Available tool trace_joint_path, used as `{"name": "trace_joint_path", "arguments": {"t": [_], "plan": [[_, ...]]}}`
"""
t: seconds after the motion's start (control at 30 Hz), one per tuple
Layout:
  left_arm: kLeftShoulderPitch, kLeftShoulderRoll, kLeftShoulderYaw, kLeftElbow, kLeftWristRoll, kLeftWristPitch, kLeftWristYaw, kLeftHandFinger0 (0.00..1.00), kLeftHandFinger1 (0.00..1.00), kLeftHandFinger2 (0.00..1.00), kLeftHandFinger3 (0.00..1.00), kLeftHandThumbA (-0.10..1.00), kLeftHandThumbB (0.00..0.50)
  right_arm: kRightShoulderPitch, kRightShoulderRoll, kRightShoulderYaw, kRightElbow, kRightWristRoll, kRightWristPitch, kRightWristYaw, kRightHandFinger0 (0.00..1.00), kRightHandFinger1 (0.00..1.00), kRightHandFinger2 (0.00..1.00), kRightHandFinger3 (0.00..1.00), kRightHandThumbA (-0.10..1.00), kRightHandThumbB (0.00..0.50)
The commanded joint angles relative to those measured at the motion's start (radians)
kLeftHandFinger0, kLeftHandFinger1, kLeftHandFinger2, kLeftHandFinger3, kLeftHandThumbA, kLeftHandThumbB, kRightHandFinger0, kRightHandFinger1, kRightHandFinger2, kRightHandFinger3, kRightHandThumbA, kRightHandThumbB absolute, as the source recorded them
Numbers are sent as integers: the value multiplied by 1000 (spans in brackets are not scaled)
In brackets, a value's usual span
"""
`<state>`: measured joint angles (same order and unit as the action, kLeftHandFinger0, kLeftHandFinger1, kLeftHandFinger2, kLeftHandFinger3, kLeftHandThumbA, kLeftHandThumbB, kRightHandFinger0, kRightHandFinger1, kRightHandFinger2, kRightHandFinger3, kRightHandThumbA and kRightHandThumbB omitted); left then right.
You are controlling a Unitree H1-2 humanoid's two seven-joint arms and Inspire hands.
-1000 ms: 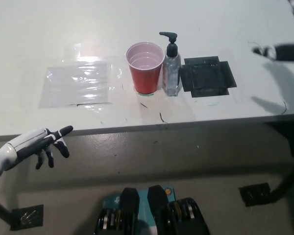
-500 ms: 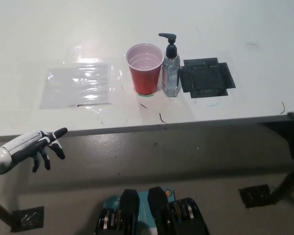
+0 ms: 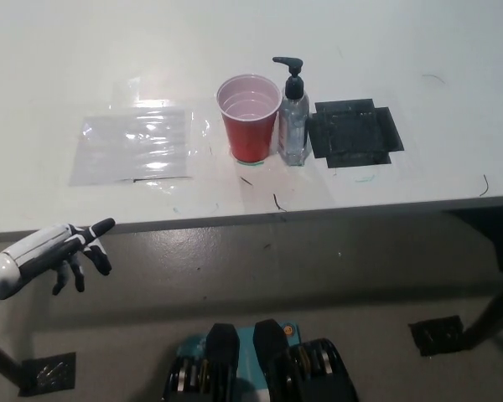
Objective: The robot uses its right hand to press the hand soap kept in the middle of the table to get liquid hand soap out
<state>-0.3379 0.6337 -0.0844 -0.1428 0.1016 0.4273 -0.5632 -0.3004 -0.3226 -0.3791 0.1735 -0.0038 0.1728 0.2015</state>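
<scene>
The worktop is white, marked with scuffs and short dark lines near its front edge. A clear plastic sheet lies flat on its left part; a black taped patch lies right of centre. A grey floor is seen below the front edge.

The red cup stands upright mid-worktop, apparently empty. The soap bottle stands upright just beside it on the right, seemingly touching, the spout turned toward the cup.

The left hand is held off the worktop at lower left, fingers spread, holding nothing. The right hand is not in view.

Risk noted: an off-centre press could tip the narrow bottle into the light cup, toppling both. A misaligned spout could send soap onto the worktop.
</scene>
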Motion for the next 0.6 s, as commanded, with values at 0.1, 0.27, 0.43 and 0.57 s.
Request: {"name": "trace_joint_path", "arguments": {"t": [0.1,0.27,0.43,0.57], "plan": [[-30,18,26,-14,2,3,29,189,324,502,734,1000,231,-53,2,-36,-5,82,58,-69,817,961,1000,1000,1000,359],[-32,21,24,-23,10,1,32,185,322,507,725,1000,196,-55,-1,-23,-15,84,77,-82,675,801,1000,1000,1000,355],[-33,11,23,-1,10,-16,40,187,328,518,726,1000,240,-66,-9,-16,-20,92,106,-92,641,775,977,1000,1000,345],[-39,16,21,-9,5,-7,31,171,298,486,730,1000,221,-64,-11,-14,-28,100,115,-97,637,777,965,1000,1000,332]]}}
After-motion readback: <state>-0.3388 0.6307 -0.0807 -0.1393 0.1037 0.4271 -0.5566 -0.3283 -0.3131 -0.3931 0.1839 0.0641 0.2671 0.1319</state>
